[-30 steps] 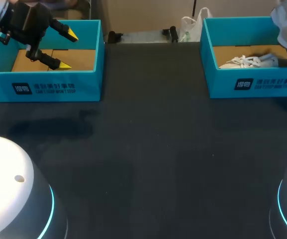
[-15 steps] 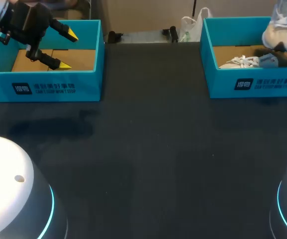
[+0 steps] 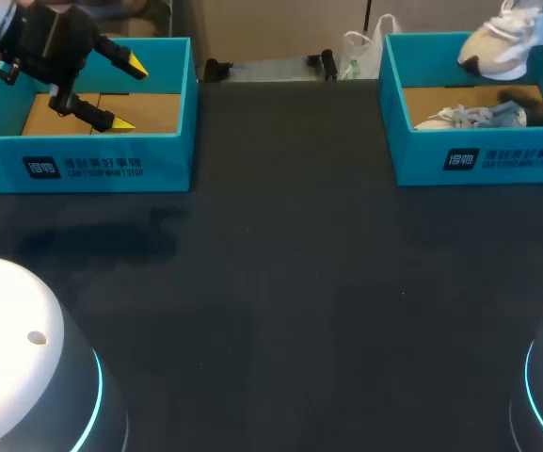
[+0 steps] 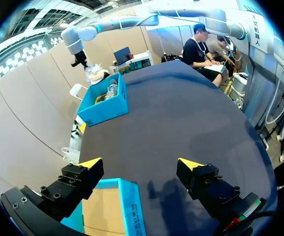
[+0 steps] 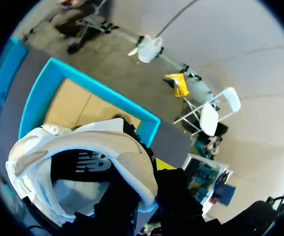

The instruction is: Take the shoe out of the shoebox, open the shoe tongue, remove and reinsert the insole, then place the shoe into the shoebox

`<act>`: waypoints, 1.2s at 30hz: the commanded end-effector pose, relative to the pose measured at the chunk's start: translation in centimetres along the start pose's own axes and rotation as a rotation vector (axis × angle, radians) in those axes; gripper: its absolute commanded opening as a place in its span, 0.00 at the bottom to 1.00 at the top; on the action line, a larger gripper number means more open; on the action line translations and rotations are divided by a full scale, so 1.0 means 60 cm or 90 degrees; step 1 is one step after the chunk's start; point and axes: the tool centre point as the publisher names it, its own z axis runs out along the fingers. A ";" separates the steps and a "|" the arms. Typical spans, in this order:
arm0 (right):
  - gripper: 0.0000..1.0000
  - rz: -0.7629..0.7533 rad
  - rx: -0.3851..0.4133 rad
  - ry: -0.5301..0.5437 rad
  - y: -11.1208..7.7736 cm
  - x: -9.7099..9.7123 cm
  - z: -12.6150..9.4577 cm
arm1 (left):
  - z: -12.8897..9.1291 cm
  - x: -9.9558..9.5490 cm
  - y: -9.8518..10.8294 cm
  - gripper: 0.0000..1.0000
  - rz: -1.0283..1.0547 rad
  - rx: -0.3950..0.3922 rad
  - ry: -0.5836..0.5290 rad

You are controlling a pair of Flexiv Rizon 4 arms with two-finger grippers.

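1. Dark tabletop (image 3: 280, 282): teal cardboard shoebox (image 3: 422, 160) far right, second teal box (image 3: 167, 155) far left.
2. Right gripper (image 5: 149, 182) clamps the white sneaker (image 3: 499, 42) by its collar, above the shoebox.
3. Left gripper (image 3: 128, 94) hangs wide open, empty, over the left box.

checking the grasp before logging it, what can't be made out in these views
- Right wrist view: lifted shoe covers one fingertip of the right gripper.
- Head view: that shoe is cut off by the top edge; right gripper outside the frame.
- Head view: second shoe partly hidden behind right shoebox wall.
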 end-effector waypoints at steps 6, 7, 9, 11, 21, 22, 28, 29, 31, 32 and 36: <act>0.00 0.162 0.019 0.009 0.003 -0.002 -0.003 | 0.000 0.000 0.000 1.00 0.000 -0.002 0.001; 0.00 0.162 0.019 0.009 0.003 -0.002 -0.003 | 0.000 0.000 0.000 1.00 0.000 -0.002 0.001; 0.00 0.162 0.019 0.009 0.003 -0.002 -0.003 | 0.000 0.000 0.000 1.00 0.000 -0.002 0.001; 0.00 0.162 0.019 0.009 0.003 -0.002 -0.003 | 0.000 0.000 0.000 1.00 0.000 -0.002 0.001; 0.00 0.271 0.033 0.012 -0.004 0.006 0.008 | 0.000 0.000 0.000 1.00 0.000 -0.002 0.001; 0.00 0.283 0.034 0.005 -0.007 0.007 0.009 | 0.000 0.000 0.000 1.00 0.000 -0.002 0.001; 0.00 0.372 0.059 -0.022 -0.020 0.009 0.014 | 0.000 0.000 0.000 1.00 0.000 -0.002 0.001; 0.00 0.373 0.059 -0.027 -0.021 0.012 0.015 | 0.000 0.000 0.000 1.00 0.000 -0.002 0.001; 0.00 0.386 0.069 -0.034 -0.022 0.017 0.017 | 0.000 0.000 0.000 1.00 0.000 -0.002 0.001; 0.00 0.390 0.070 -0.031 -0.023 0.018 0.018 | 0.000 0.000 0.000 1.00 0.000 -0.002 0.001; 0.00 0.425 0.081 -0.038 -0.027 0.025 0.023 | 0.000 0.000 0.000 1.00 0.000 -0.002 0.001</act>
